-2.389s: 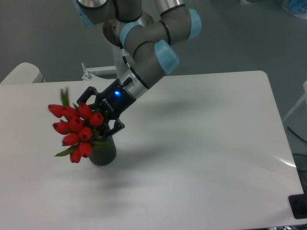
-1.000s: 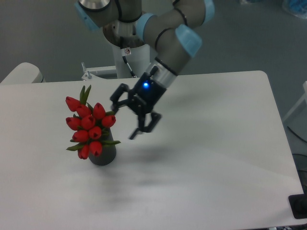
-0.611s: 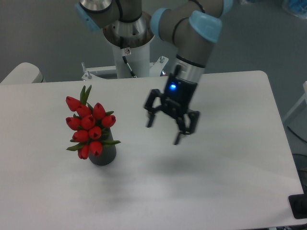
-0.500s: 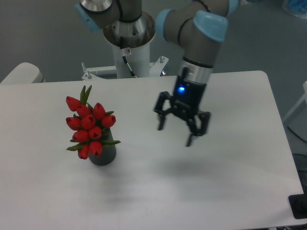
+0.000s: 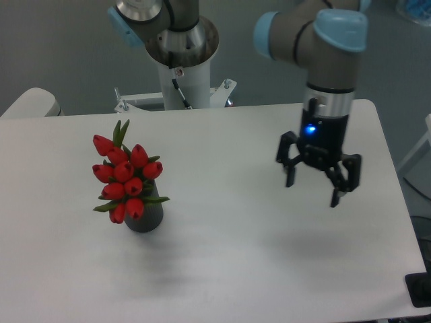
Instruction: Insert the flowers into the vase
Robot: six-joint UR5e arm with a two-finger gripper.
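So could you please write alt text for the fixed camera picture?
Red flowers stand in a dark vase on the left of a white table. The robot's open, empty gripper hangs over the right side, far from them.

We counted one bunch of flowers (image 5: 126,180), with about ten red tulip buds visible and a few narrow green leaves among them. There was one vase (image 5: 144,217), dark and cylindrical. We logged one robot arm (image 5: 330,74) carrying one gripper (image 5: 312,190) with two fingers. One white table (image 5: 236,256) held the vase.
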